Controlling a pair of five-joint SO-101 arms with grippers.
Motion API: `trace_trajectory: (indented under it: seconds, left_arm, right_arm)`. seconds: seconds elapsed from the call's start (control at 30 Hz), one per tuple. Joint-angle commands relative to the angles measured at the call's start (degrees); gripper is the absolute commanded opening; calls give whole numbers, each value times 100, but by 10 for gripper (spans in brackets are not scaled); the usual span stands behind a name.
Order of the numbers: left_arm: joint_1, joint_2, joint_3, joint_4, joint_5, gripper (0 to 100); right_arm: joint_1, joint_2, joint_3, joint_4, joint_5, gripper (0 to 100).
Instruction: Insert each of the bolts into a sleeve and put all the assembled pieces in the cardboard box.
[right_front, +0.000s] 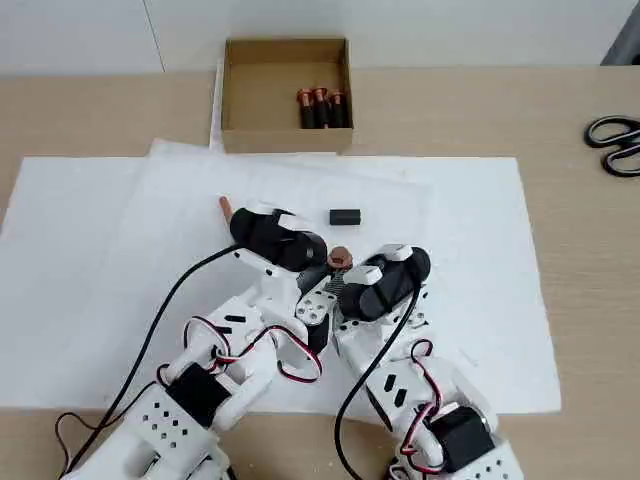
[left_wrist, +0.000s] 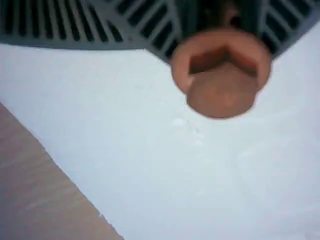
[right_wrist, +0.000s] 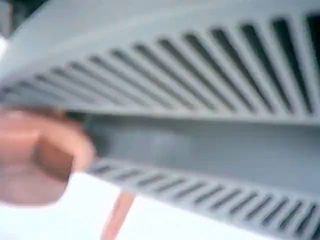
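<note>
Evidently copper hex-socket bolt (left_wrist: 221, 75) in left end effector (left_wrist: 220, 17); right end effector (right_wrist: 165, 142) unclear.

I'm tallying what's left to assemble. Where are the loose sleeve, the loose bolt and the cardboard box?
loose sleeve (right_front: 344, 216), high view, middle of its black body.
loose bolt (right_front: 226, 208), high view, its visible end beside an arm.
cardboard box (right_front: 260, 95), high view, bare floor of the box.
</note>
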Motion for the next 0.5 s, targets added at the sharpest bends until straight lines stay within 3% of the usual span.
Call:
trace_trajectory:
  seconds: [0.0, 0.2, 0.33, 0.47]
  left_arm:
    - [-35, -9, -31, 97, -35, 5]
    - [-26, -9, -48, 97, -44, 17]
    - [-26, 18, -57, 202, -44, 152]
    - [-26, 35, -488, 1187, -35, 243]
  right_arm:
    - [-13, -57, -79, -119, -53, 4]
    - [-4, -57, -79, -119, -53, 4]
    - [-13, -40, -79, -145, -53, 4]
    - [-13, -13, -70, -154, -53, 4]
